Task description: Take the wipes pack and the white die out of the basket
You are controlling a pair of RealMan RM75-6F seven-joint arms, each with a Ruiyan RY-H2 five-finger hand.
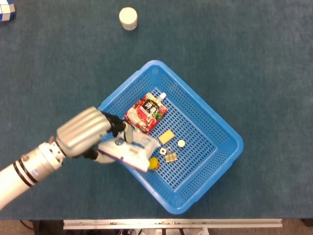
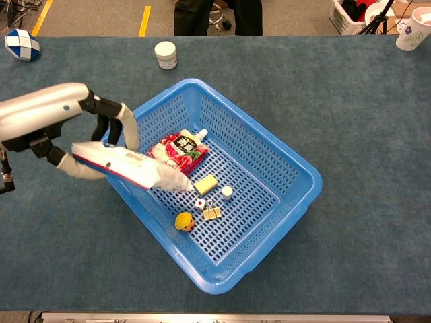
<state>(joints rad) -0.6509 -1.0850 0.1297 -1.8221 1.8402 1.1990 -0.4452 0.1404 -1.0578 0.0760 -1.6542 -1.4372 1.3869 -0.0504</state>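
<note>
My left hand (image 1: 84, 133) (image 2: 50, 124) grips the white wipes pack (image 1: 128, 152) (image 2: 128, 168) and holds it lifted above the left rim of the blue basket (image 1: 230, 147) (image 2: 303, 182). The pack tilts, its far end hanging over the basket's inside. The small white die (image 1: 163, 152) (image 2: 199, 202) with red dots lies on the basket floor beside a binder clip (image 2: 213, 212). My right hand shows in neither view.
Also in the basket are a red pouch (image 1: 146, 112) (image 2: 178, 149), a yellow block (image 1: 167, 136), a white cap (image 1: 181, 144) and a yellow ball (image 2: 184, 221). A white jar (image 1: 128, 18) and a blue-white puzzle toy (image 2: 20, 44) stand at the table's far side.
</note>
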